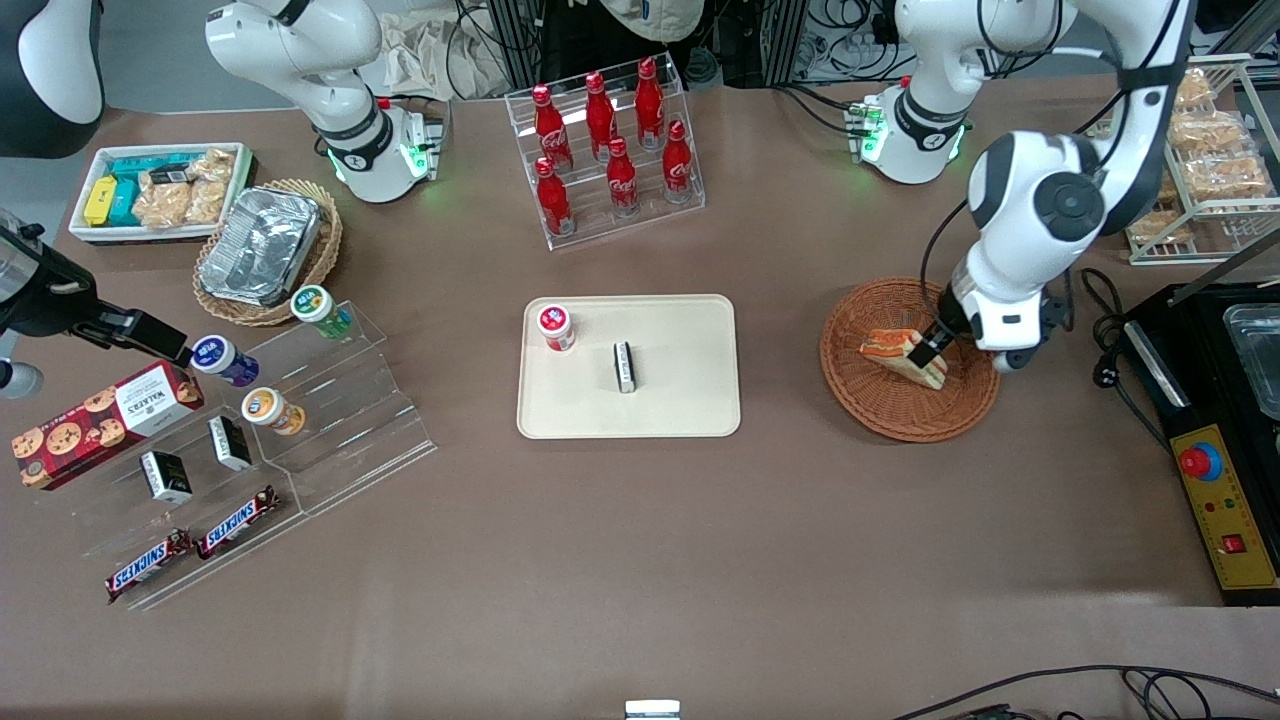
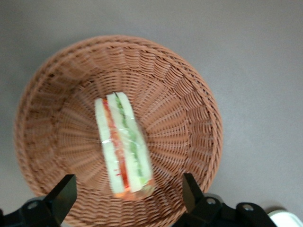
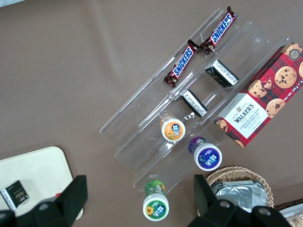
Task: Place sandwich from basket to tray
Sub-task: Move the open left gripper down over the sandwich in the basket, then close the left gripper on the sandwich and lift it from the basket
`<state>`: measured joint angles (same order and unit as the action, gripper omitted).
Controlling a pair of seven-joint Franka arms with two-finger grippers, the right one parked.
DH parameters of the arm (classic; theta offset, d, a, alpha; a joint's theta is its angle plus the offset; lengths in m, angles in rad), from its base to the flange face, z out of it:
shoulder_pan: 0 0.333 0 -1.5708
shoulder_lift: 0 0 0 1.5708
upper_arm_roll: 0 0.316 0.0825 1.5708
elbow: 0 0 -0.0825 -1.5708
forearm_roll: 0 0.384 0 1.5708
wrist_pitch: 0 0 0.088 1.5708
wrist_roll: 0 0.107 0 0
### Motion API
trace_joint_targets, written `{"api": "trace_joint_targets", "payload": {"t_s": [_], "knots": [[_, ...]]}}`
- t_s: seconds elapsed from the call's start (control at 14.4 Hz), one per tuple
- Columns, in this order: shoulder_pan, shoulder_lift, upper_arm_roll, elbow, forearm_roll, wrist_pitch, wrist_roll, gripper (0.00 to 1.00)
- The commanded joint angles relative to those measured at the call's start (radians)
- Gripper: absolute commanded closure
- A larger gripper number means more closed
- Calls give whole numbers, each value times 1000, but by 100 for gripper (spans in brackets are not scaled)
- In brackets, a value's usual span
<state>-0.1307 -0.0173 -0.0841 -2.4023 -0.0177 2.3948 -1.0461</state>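
The sandwich [image 1: 903,357], a wedge of white bread with red and green filling, lies in the round reddish-brown wicker basket [image 1: 880,405] toward the working arm's end of the table. In the left wrist view the sandwich [image 2: 124,149] lies in the basket [image 2: 189,113]. My gripper [image 1: 932,349] hangs well above the basket, open, its fingers [image 2: 64,196] spread to either side of the sandwich's near end, not touching it. The cream-beige tray [image 1: 680,400] lies at the table's middle, beside the basket.
On the tray stand a red-capped jar [image 1: 555,327] and a small dark box [image 1: 625,366]. A rack of red bottles [image 1: 605,150] stands farther from the front camera. A black appliance [image 1: 1215,440] and a snack rack [image 1: 1205,160] flank the basket.
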Motion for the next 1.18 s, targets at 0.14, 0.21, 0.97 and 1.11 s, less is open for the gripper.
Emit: {"api": "trace_joint_targets", "payload": {"t_s": [0.14,0.21,0.97,1.11], "knots": [[-15,11,3,-202,7,346,-58,1],[-15,22,3,-207,8,362,-57,1],[-35,39,9,-184,12,302,-42,100],[-32,28,9,-100,50,134,-40,100]]}}
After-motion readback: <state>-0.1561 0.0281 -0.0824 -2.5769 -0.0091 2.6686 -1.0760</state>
